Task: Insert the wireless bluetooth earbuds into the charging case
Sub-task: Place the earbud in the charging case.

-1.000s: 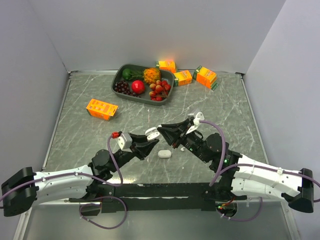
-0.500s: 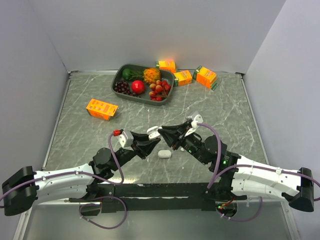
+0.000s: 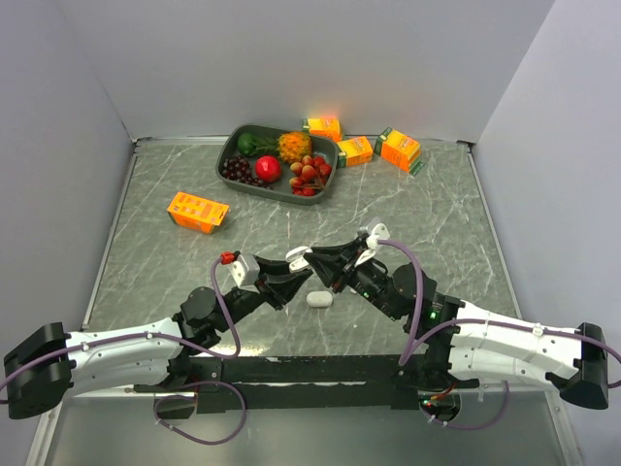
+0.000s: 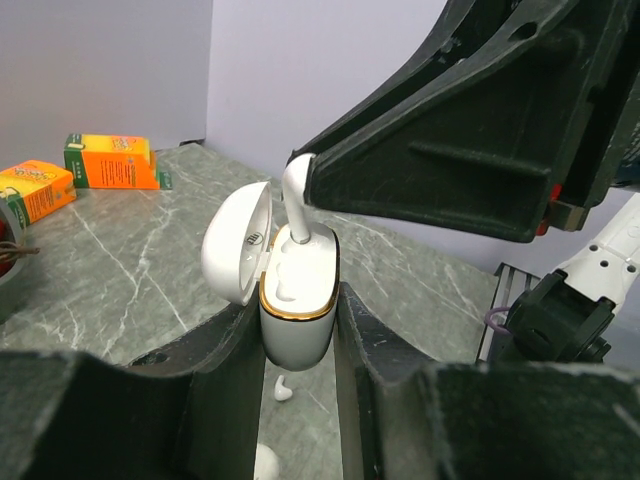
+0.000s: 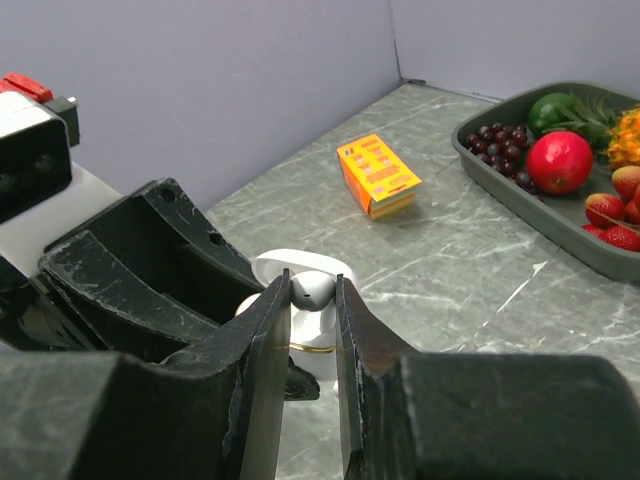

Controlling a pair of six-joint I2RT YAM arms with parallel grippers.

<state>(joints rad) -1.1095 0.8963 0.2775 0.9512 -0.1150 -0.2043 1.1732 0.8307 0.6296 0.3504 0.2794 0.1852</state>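
Note:
My left gripper (image 4: 298, 312) is shut on the charging case (image 4: 298, 300), a white shell with a gold rim, held upright above the table. Its lid (image 4: 237, 250) hangs open to the left. My right gripper (image 5: 313, 292) is shut on a white earbud (image 5: 314, 289). The earbud (image 4: 296, 205) stands stem-down in the case's right-hand well, its head pinched between the right fingers (image 4: 420, 170). Another earbud (image 4: 283, 389) lies on the table under the case. In the top view the two grippers (image 3: 289, 276) (image 3: 312, 259) meet at the case (image 3: 296, 258).
A second white case (image 3: 319, 299) lies shut on the table just below the grippers. A dark tray (image 3: 233, 146) of fruit stands at the back. Orange boxes sit at the left (image 3: 198, 212) and along the back wall (image 3: 323, 126) (image 3: 355, 150) (image 3: 400, 149).
My right arm has moved slightly down, bringing the earbud onto the case. The left arm has hardly moved.

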